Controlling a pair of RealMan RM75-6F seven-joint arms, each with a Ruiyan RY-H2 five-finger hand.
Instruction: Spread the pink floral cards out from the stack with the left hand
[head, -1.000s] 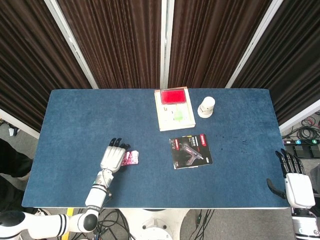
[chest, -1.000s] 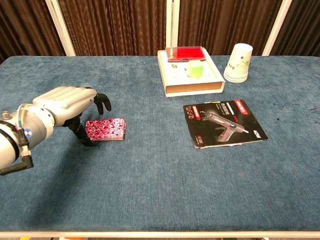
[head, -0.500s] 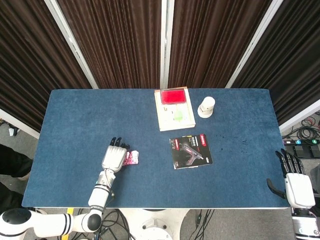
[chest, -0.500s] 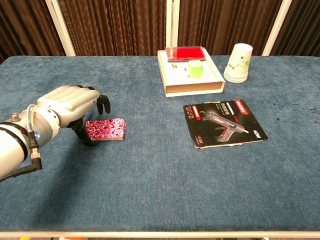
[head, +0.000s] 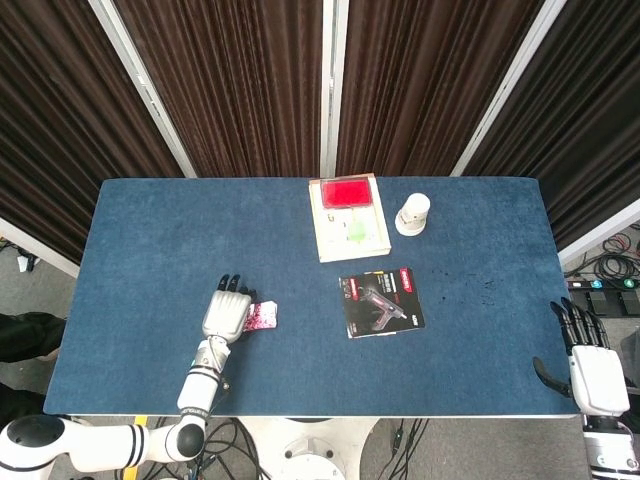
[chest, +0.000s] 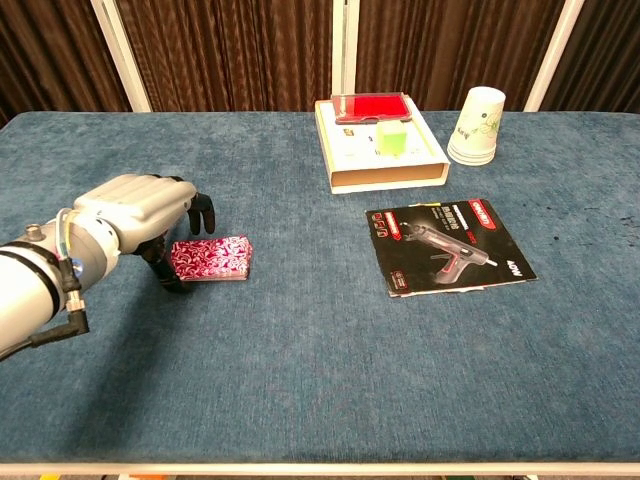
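The pink floral cards (head: 263, 316) (chest: 210, 258) lie as one neat stack flat on the blue table (head: 150, 230), front left. My left hand (head: 226, 313) (chest: 132, 210) sits at the stack's left end, fingers curved down over its far-left corner and thumb low by its near-left corner. I cannot tell whether the fingertips touch the cards. The hand holds nothing. My right hand (head: 592, 365) hangs off the table's right front corner with its fingers stretched out and apart, seen only in the head view.
A shallow open box (head: 348, 218) (chest: 380, 145) with a red item and a green block stands at the back centre. A white paper cup (head: 412, 213) (chest: 478, 125) stands upside down to its right. A black glue-gun leaflet (head: 381, 302) (chest: 450, 248) lies mid-table.
My left hand has shifted slightly left and lowered a little at the stack's left end. The card stack has not moved, nor has the right hand.
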